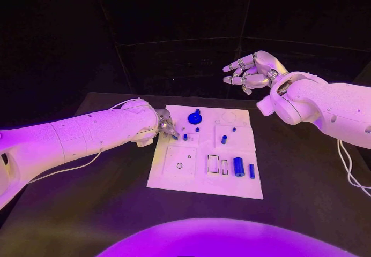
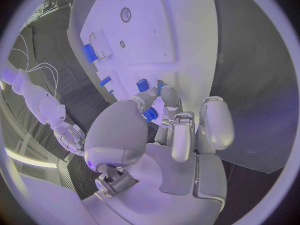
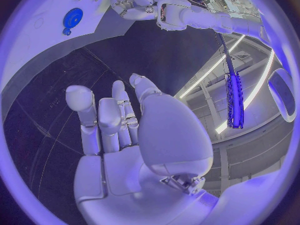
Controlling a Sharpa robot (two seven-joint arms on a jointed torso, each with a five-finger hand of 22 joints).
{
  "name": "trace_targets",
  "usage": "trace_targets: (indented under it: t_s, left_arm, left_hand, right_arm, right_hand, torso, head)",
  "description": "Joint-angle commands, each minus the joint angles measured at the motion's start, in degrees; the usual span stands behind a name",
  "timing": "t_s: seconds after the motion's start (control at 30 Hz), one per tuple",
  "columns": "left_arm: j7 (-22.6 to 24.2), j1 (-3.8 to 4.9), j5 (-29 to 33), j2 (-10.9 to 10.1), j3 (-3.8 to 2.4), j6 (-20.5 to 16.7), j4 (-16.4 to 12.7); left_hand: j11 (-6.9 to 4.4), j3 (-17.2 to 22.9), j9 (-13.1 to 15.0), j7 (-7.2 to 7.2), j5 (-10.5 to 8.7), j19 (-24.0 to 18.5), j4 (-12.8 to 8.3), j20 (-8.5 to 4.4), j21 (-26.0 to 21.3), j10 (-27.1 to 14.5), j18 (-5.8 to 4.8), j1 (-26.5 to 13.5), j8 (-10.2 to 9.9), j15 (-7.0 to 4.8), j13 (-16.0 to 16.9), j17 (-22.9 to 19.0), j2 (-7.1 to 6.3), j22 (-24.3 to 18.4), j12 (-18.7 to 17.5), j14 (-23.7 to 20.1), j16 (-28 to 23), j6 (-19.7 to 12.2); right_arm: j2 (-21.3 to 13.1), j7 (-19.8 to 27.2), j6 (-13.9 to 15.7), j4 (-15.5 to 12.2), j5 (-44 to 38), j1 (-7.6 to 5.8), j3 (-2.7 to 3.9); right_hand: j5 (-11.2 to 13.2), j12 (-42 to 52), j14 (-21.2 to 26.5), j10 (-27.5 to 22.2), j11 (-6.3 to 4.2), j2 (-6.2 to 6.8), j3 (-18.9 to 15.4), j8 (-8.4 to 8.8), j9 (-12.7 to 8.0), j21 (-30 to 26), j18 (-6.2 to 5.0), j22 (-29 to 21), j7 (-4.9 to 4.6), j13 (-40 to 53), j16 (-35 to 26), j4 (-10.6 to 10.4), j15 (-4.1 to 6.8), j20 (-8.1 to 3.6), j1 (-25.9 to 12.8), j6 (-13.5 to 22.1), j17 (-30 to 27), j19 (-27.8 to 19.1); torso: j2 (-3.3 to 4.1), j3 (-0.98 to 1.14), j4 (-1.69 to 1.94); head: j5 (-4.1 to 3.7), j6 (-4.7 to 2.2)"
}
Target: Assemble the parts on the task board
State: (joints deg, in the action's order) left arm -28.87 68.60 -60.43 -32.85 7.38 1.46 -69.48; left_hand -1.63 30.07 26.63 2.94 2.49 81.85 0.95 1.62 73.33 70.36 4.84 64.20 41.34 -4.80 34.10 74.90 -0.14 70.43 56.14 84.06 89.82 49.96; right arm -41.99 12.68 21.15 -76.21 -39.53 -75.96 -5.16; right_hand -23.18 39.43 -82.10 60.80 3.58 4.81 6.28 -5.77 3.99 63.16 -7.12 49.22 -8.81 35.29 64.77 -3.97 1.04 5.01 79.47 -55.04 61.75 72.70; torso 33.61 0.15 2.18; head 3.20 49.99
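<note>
At the task board's [image 1: 202,182] left edge, the left hand [image 1: 165,126] pinches a small blue part [image 2: 150,114] between its fingertips. The right hand [image 1: 251,70] hangs beyond the board's far edge, well apart, fingers loosely spread and holding nothing.

text: none legible | task board [image 1: 202,176]: no readable labels or numbers | parts: no markings that can be read | arms and hands: no brand or sign that can be made out

Parts [image 1: 239,166] on task board [image 1: 178,182] (mid-table).
</note>
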Motion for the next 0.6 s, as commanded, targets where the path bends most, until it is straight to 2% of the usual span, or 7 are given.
trace_targets:
  t_s: [0.03,0.6]
  left_arm:
    - [-1.21,-0.2,-0.15,-0.13,0.16,1.35,0.07]
    - [-0.23,-0.21,-0.14,0.28,0.15,1.68,0.1]
  left_hand:
    - [-0.05,4.65,0.09,-0.47,0.32,0.27,-4.34,-0.26,0.09,0.27,-0.2,-0.05,0.36,-0.17,-0.05,14.86,0.35,0.05,0.11,5.89,0.06,0.05]
    - [-0.1,4.91,0.18,-0.51,0.33,0.3,-4.45,-0.29,0.15,0.35,-0.22,-0.09,0.52,-0.2,0.03,14.93,0.19,0.13,0.18,5.91,0.1,0.05]
  right_arm:
    - [0.02,0.35,-0.31,-0.05,-0.06,-0.12,0.04]
    - [0.07,0.4,-0.39,0.0,-0.06,-0.12,0.04]
  right_hand:
    - [-0.18,0.04,-0.3,0.39,-0.15,0.49,0.28,-0.12,-0.04,-0.2,-0.71,-0.05,0.15,-0.05,-0.24,0.09,0.06,-0.15,-0.3,0.08,0.05,0.36]
    - [-0.18,0.04,-0.3,0.39,-0.15,0.49,0.28,-0.12,-0.04,-0.2,-0.71,-0.05,0.15,-0.05,-0.24,0.09,0.06,-0.15,-0.3,0.08,0.05,0.36]
  torso:
    - [0.01,0.02,-0.04]
    - [0.04,0.02,-0.06]
  head:
    - [-0.03,0.01]
    - [-0.15,0.01]
